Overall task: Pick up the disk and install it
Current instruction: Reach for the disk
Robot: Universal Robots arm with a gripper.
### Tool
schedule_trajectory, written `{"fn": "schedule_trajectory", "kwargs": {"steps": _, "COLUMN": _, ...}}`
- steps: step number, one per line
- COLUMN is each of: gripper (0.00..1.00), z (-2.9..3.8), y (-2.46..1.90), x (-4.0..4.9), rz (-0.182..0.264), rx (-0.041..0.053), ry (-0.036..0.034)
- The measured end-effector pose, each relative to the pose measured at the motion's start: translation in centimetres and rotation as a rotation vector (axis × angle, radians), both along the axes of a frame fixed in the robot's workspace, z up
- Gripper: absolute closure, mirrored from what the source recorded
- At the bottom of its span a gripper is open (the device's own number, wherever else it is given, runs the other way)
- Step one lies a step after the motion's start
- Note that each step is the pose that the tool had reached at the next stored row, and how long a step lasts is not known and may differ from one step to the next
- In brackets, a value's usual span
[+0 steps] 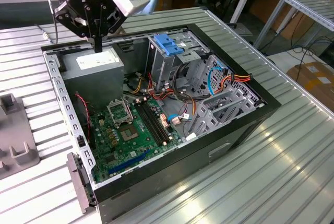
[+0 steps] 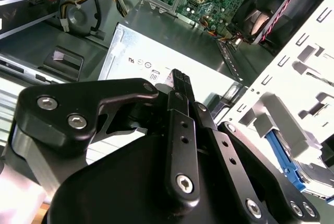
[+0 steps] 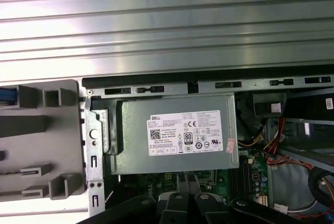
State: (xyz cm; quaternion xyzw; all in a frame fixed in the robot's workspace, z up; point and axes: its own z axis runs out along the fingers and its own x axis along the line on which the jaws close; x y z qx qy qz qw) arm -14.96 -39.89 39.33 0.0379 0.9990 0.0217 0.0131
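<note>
Though closed, jaws over power supply (image 1: pixel 99 63).

The surface (image 1: pixel 292 145) is a silvery metal top made of long ribbed slats, with light glinting off the ridges. A black computer case (image 1: pixel 229 140) lies on it on its side, open face up, across the middle of the surface and skewed to the slats. A broad band of bare slats runs between the case and the surface's edge on the exterior view's right. A grey moulded fixture (image 1: pixel 15 145) with upright tabs sits at the edge on the exterior view's left, just beside the case; whether they touch is unclear
</note>
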Motion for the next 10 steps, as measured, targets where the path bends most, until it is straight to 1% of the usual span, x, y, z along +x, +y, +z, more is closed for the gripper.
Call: {"fn": "schedule_trajectory", "kwargs": {"steps": 10, "gripper": 0.9, "z": 0.0, "y": 0.0, "x": -0.23, "rz": 0.0, "rx": 0.0001, "ry": 0.0}}
